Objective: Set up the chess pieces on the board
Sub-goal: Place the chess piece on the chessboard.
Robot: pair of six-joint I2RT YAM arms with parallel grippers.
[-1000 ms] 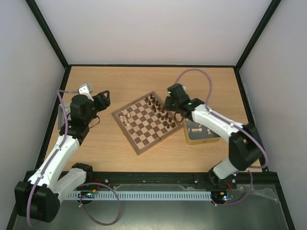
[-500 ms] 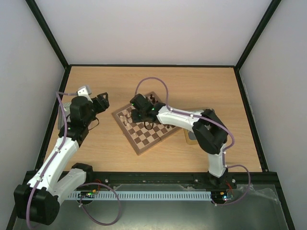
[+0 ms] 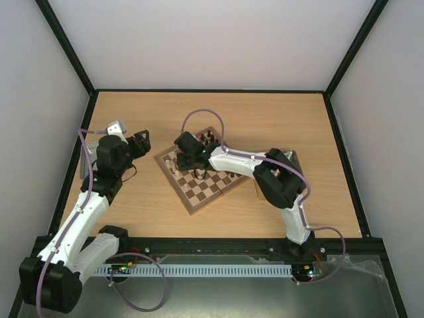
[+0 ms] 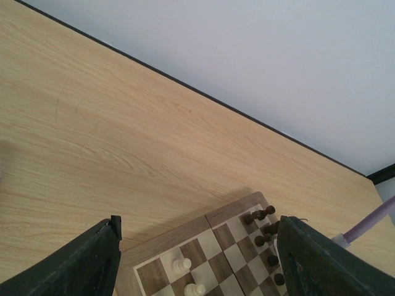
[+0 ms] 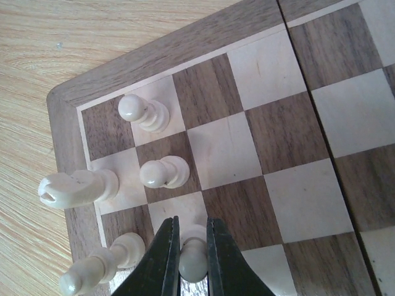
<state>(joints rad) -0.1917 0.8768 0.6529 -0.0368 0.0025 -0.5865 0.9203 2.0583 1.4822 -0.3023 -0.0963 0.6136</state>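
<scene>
The board (image 3: 211, 187) lies tilted mid-table. Several cream chess pieces (image 3: 173, 161) stand at its left corner and dark pieces (image 3: 224, 156) along its far right side. My right gripper (image 3: 188, 154) reaches over the left corner. In the right wrist view it (image 5: 192, 243) is shut on a cream pawn (image 5: 194, 266) over a light square. I cannot tell if the pawn's base touches the board. Next to it stand two cream pawns (image 5: 163, 172), a knight (image 5: 74, 187) and a taller piece (image 5: 102, 268). My left gripper (image 3: 140, 141) is open and empty, left of the board.
A metal tin (image 3: 260, 189) sits right of the board, mostly hidden under the right arm. A grey flat object (image 3: 85, 164) lies at the table's left edge. The left wrist view shows the board's far corner (image 4: 179, 237), two cream pieces (image 4: 181, 266) and dark pieces (image 4: 262, 216).
My right arm has swung from the tin side across the board to its left corner, carrying the cream pawn. My left arm has shifted only slightly.
</scene>
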